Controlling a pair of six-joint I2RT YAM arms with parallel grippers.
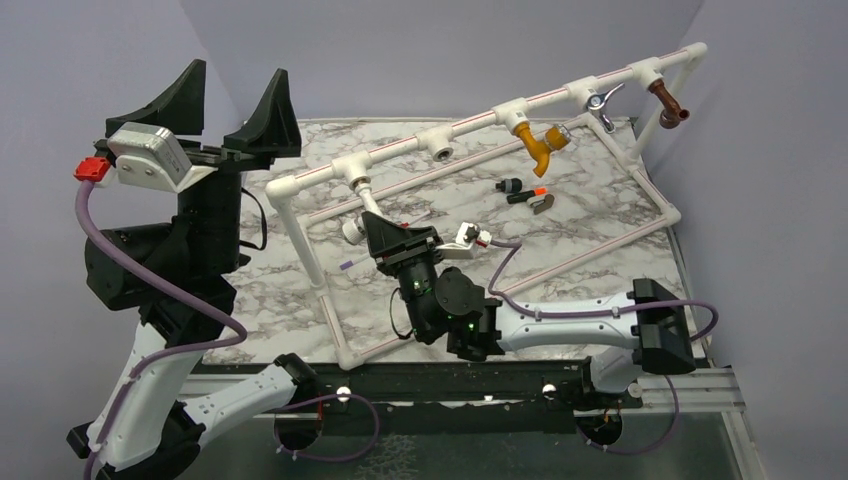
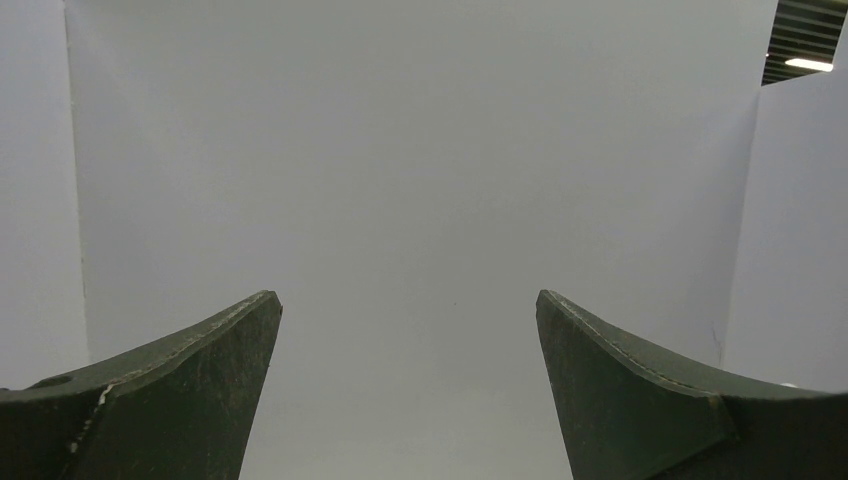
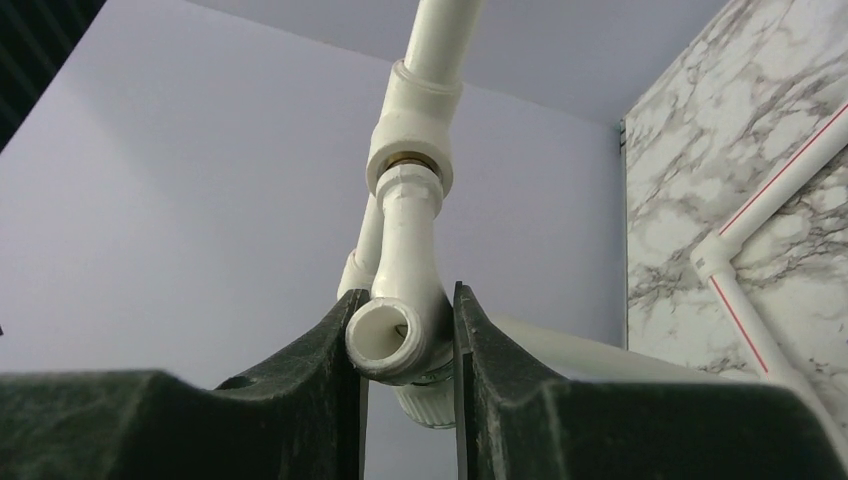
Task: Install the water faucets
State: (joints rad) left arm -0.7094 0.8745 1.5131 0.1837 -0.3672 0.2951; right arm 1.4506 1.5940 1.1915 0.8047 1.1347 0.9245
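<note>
four faucets (image 1: pixel 543 143) on one pipe frame (image 1: pixel 480 122)

**Left gripper (image 2: pixel 410 300) spread wide before a blank wall**

Its two dark fingers (image 2: pixel 180 390) rise from the lower corners, well apart, with nothing between them. Behind stands a plain pale wall (image 2: pixel 420 150). A lit ceiling strip (image 2: pixel 812 63) shows at top right.
</note>
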